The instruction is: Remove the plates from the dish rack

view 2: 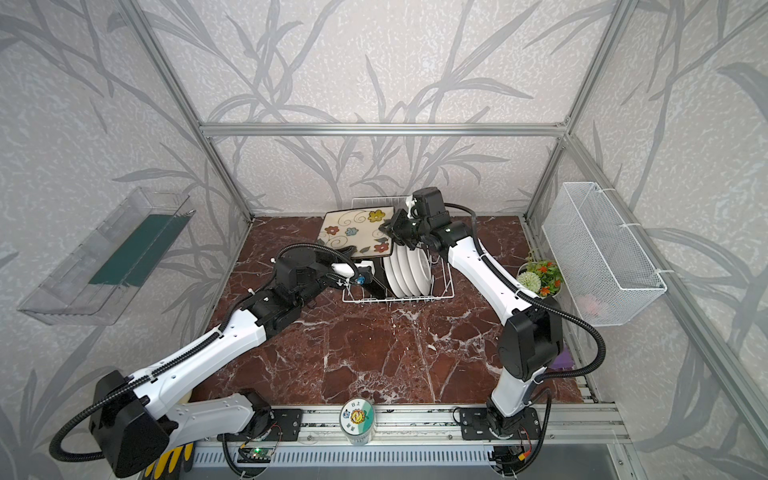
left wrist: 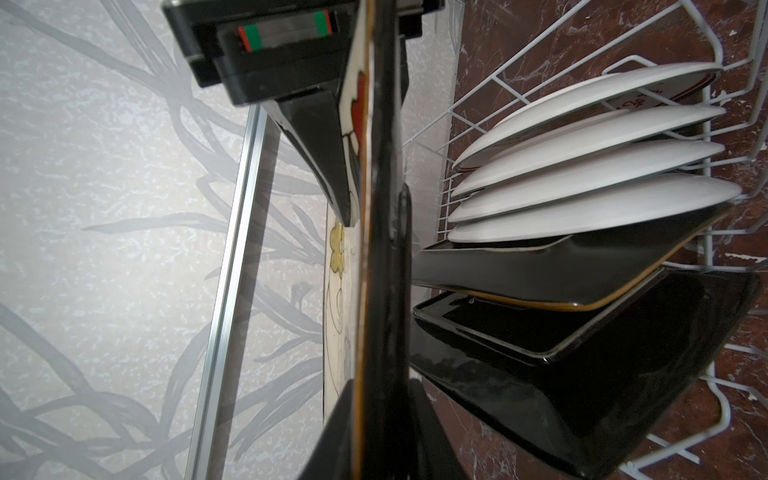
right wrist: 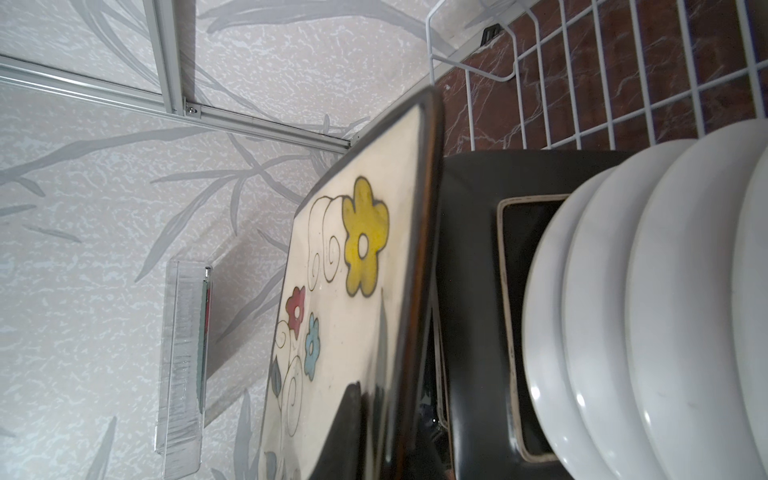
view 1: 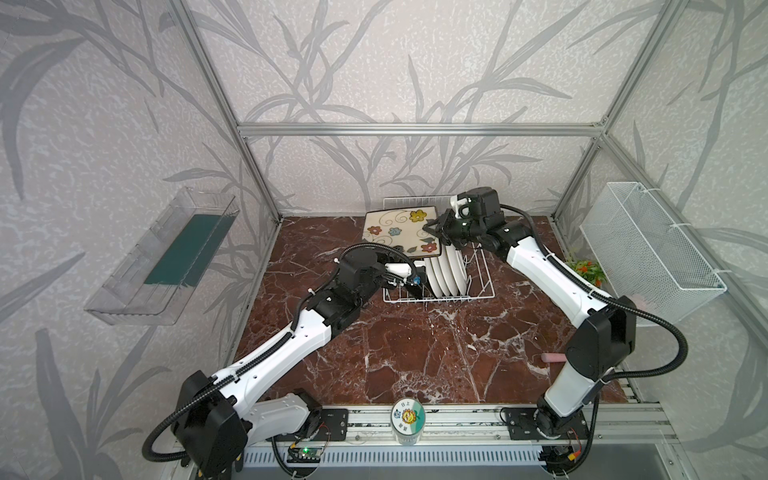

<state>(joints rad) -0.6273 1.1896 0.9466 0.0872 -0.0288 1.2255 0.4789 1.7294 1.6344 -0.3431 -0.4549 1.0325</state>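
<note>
Left gripper [view 1: 409, 273] is nearest. Its jaws straddle the near edge of the flower plate [view 1: 399, 230], which shows edge-on in the left wrist view. Can't tell if they're pinching or just loose around it.

The plate is in the air over the far left part of the dish rack [view 1: 457, 297], tilted, cream face toward the top views and black back down.

Right gripper [view 1: 436, 227] is clamped on the middle of the plate's right edge, one finger flat on the face. So the plate spans gripper to gripper, near-left to far-right.

My read: a handover. Whichever arm ends up with it should lift clear of the prongs before swinging to the bare table [view 1: 415, 353].

In the rack, on edge: two black-backed square plates [left wrist: 540, 361], then four white round plates [view 1: 446, 272].
</note>
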